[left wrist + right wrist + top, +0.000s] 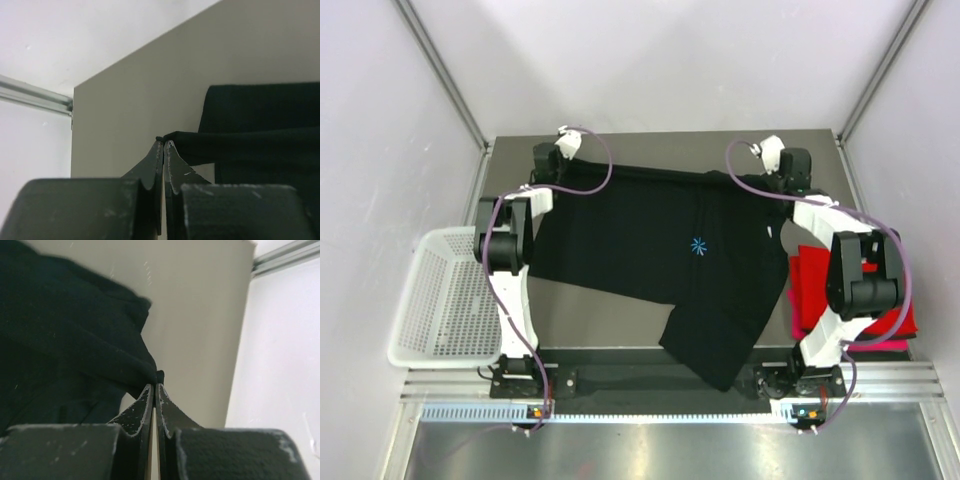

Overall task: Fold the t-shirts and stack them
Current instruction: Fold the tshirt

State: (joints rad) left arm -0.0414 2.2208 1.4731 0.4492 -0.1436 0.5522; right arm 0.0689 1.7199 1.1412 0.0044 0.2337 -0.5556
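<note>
A large black t-shirt (650, 250) with a small light-blue mark (698, 246) hangs spread between my two arms, its lower part trailing toward the near table edge. My left gripper (556, 168) is shut on the shirt's far left corner. In the left wrist view the fingertips (164, 143) pinch a fold of black cloth (250, 145). My right gripper (782, 182) is shut on the far right corner, and in the right wrist view its tips (155, 386) nip the black cloth (75, 340). A folded red t-shirt (808, 285) lies on a magenta one (885, 343) at the right, partly hidden by the right arm.
A white mesh basket (440, 300) sits off the table's left edge. The grey table (590, 315) is walled by white panels at the back and sides. A metal rail (670, 385) runs along the near edge between the arm bases.
</note>
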